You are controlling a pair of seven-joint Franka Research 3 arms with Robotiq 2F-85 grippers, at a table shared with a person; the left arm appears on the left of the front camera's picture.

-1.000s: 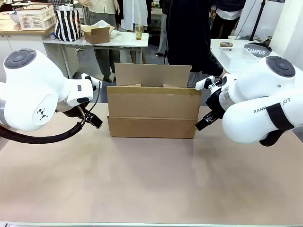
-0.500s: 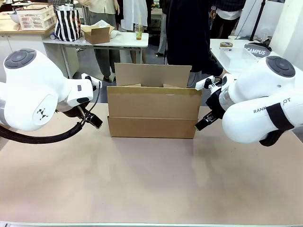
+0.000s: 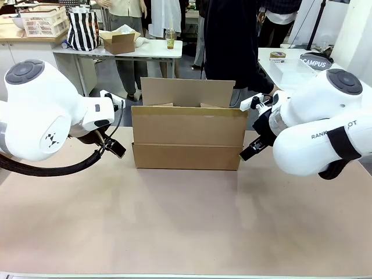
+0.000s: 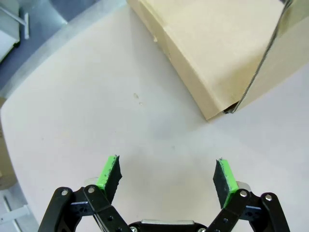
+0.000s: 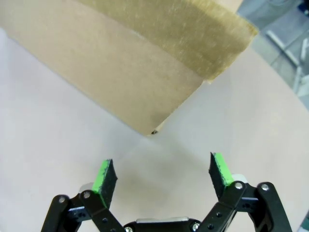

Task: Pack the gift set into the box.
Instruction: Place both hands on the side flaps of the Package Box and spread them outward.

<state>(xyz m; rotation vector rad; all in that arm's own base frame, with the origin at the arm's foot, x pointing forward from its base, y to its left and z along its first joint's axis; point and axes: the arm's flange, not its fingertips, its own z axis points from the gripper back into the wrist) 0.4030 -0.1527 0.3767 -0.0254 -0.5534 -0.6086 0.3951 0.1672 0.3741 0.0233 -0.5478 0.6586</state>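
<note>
Starting at the near edge, the tan table [image 3: 186,232] lies open in front of the camera, with both arms parked low, one at either end of the box [image 3: 187,139].

On the left flank, the left gripper [image 4: 167,166] hangs just above the tabletop. Its jaws are spread wide, the green pads [image 4: 108,170] face each other, and nothing sits between them. Its wrist camera has the box's near corner just ahead and off to one side, apart from the fingers.

Across the way, the right gripper [image 5: 163,170] mirrors it: jaws wide apart, empty, hovering over the table. The box's other near corner lies just ahead of its fingertips with a small gap between.

The box itself stands square in the middle of the table between the two grippers, long side to the camera. Its near flap stands up from the front wall, and the far flap stands upright. From this low angle the inside is hidden, so its contents cannot be told.

Right behind the box, at the far edge, a person [image 3: 232,46] in dark clothing stands close to the table.

Farther back on the left, a white table carries a striped bag [image 3: 83,29], a smaller cardboard box [image 3: 119,42] with white paper in it, and a cup [image 3: 170,39]. A white basket [image 3: 43,20] sits on a counter beside it. Off to the right, another table holds a clear tub [image 3: 288,70] and a roll of tape [image 3: 278,55].
</note>
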